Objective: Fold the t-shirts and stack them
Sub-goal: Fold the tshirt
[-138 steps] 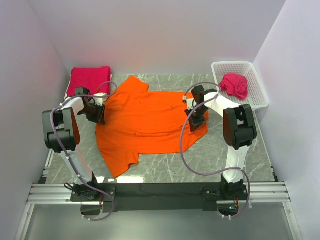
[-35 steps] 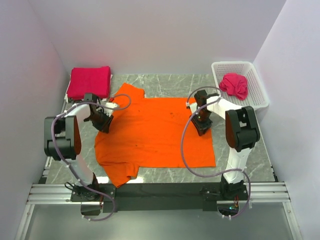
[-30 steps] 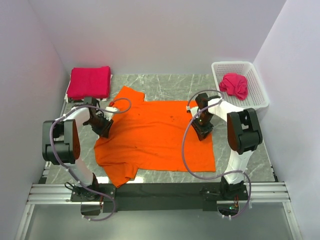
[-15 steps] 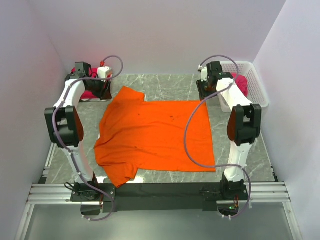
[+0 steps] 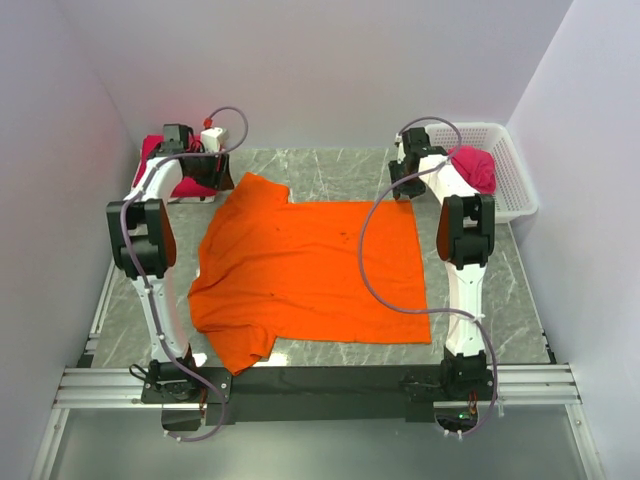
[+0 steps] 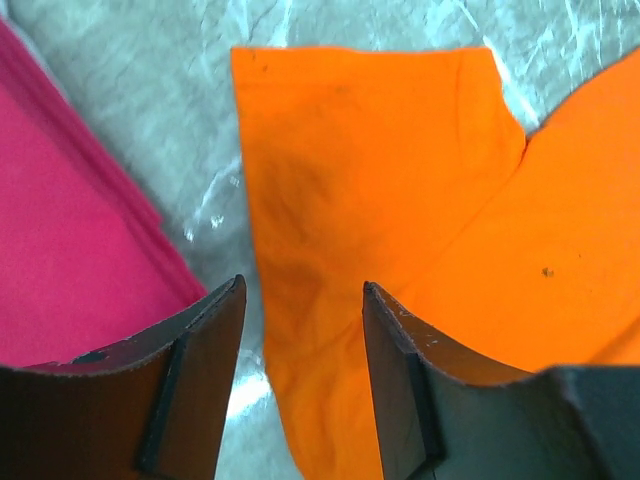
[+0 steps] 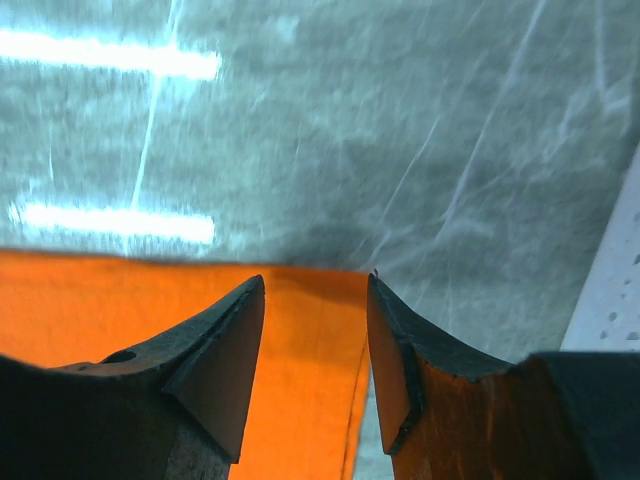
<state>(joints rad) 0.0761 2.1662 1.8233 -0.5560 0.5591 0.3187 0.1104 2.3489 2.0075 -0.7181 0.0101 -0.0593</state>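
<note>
The orange t-shirt point(image 5: 310, 270) is spread flat over the middle of the bench point(image 5: 330, 168), with one sleeve laid toward the near edge. Farther back, the left pincer point(image 6: 302, 300) is held above the other sleeve, jaws parted, nothing gripped. The right pincer point(image 7: 312, 290) is likewise parted and empty over the shirt's far right corner. At the far left corner a folded crimson-pink t-shirt point(image 6: 70, 250) is seen, partly hidden by the left arm. At the far right corner a white lattice basket point(image 5: 515, 190) holds a crumpled crimson-pink t-shirt point(image 5: 477, 170); its left side is covered by the right arm.
</note>
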